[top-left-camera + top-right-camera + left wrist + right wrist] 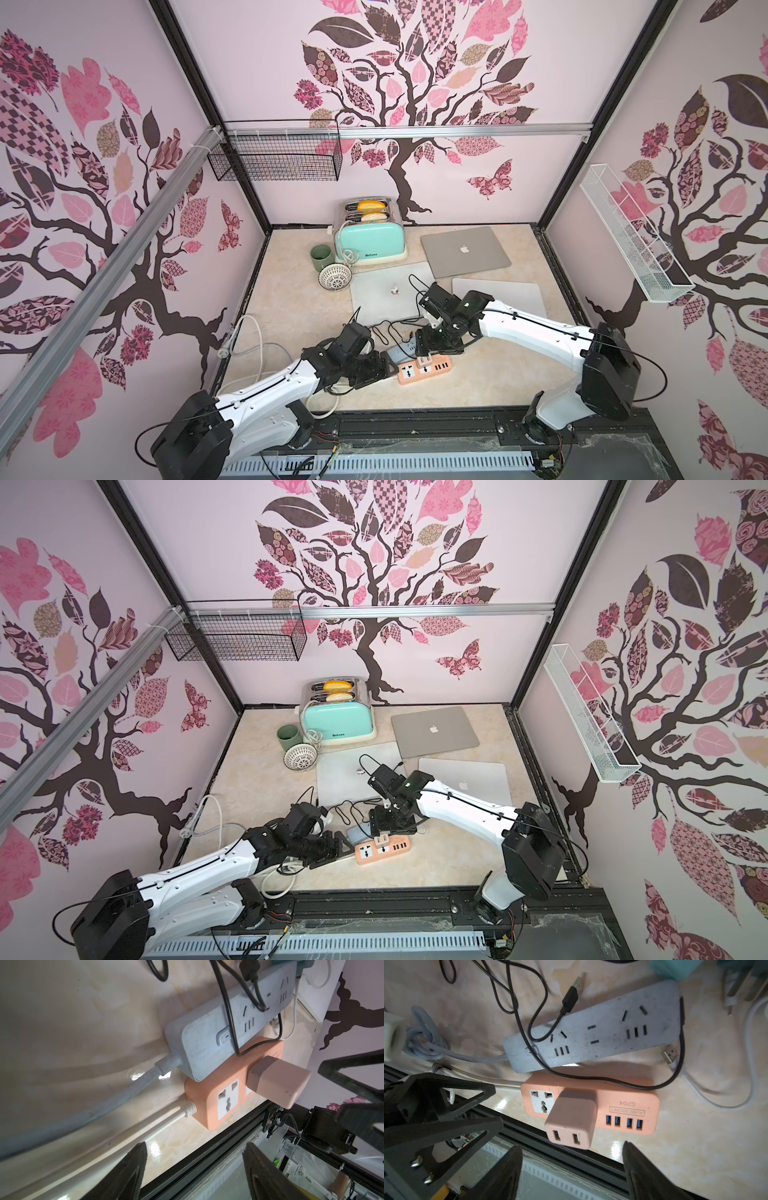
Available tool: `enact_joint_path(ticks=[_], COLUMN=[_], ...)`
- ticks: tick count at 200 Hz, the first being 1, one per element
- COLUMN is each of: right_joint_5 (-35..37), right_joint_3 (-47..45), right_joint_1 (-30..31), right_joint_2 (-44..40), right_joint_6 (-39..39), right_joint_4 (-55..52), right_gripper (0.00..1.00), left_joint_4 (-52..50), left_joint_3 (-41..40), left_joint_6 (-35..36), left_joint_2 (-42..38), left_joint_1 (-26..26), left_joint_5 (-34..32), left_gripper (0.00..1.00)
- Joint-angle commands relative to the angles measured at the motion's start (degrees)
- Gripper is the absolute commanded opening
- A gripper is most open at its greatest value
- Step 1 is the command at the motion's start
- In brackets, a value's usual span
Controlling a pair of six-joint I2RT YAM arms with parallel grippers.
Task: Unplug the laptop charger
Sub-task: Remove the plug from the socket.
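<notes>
Here the pink charger (572,1120) stands plugged upright in the orange power strip (633,1103), just ahead of the right gripper (571,1153) and in line with its wide, empty jaws. The left gripper (195,1145), likewise open and empty, sits farther off by the strip's end.

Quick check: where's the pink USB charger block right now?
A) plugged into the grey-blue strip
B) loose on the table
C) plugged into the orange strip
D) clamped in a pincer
C: the pink charger block sits plugged into the orange strip, right beside that strip's free wall socket.
</notes>
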Motion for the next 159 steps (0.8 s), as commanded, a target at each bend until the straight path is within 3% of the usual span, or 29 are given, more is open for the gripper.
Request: enact_joint_path(ticks=[1,48,103,128,159], right_joint_5=[0.00,0.90,1.91,2.70,3.14], right_joint_3=[0.08,1.77,0.01,0.23,0.17], right_joint_1=[0.67,2.16,3.21,3.66,3.83], right_joint_2=[1.56,5.76,8.42,9.16,8.95], right_joint_6=[0.84,0.30,1.84,1.22,0.90], right_joint_4=[2.61,1.27,2.46,1.90,1.02], right_gripper=[0.77,0.74,0.69,0.56,0.50], left_joint_4=[1.73,8.80,8.15,9.15,9.60], left_joint_3=[2.08,0.17,-4.64,-5.83,-4.22], left_joint_6=[-0.68,-3.23,-3.35,-4.27,-4.18], left_joint_2=[1.41,5.63,3.84,3.94,5.38], left_joint_1=[-0.25,-0.45,-0.99,-1.29,-1.81], left_joint_5=[-0.89,2.21,2.69,1.73,0.06], left_gripper=[0.76,0.72,0.68,0.67,0.66])
